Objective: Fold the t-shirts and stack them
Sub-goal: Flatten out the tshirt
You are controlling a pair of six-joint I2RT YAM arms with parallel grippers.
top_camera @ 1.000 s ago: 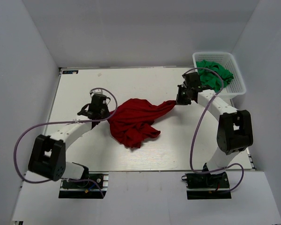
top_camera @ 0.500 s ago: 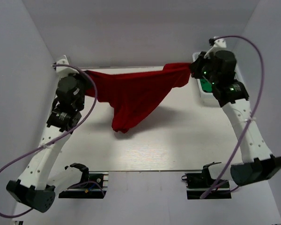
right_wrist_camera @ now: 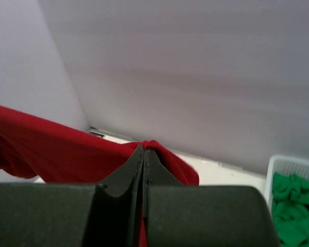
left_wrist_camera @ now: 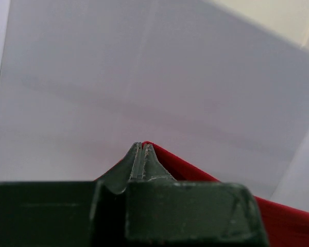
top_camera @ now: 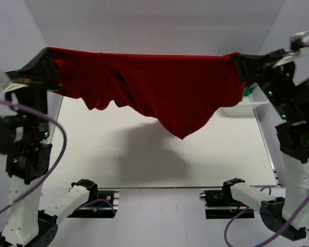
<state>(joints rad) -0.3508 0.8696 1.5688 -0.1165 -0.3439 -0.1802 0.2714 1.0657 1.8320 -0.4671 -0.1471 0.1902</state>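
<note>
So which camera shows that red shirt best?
The top external view: the red shirt hangs spread between the left end effector and right end effector. Each wrist view shows only a corner pinched in its own fingers.

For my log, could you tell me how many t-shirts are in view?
2 at least: a red t-shirt stretched between the left end effector and the right end effector; green cloth in the basket may hide more.
</note>
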